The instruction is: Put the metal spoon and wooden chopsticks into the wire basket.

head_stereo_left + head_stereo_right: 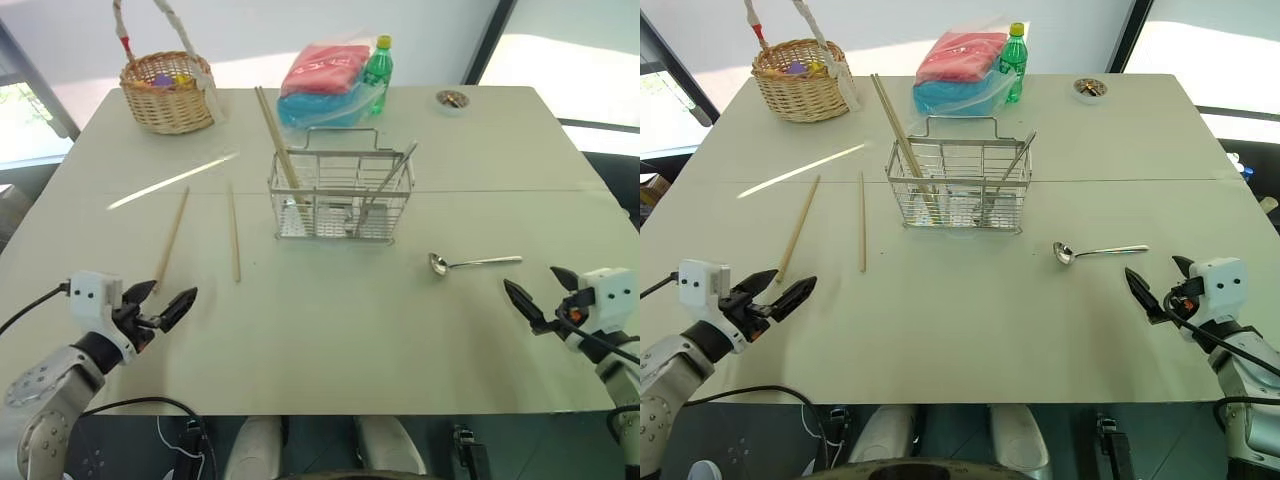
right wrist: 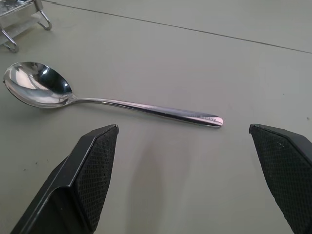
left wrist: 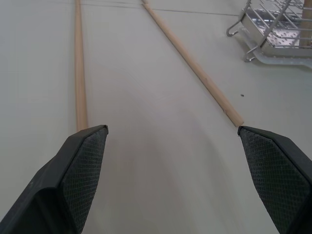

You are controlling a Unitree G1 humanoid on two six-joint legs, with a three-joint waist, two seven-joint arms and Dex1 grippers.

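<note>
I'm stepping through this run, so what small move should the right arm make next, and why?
Probably ease the right gripper forward and down over the metal spoon. Its jaws are open, the spoon lies flat on the table just ahead, handle toward it, still outside the wire basket.

Pale rectangular table [image 1: 330, 340], seam line across its middle, bright glare streak at left. White wall behind; dark window frames [image 1: 490, 40] either side, daylight beyond.
</note>
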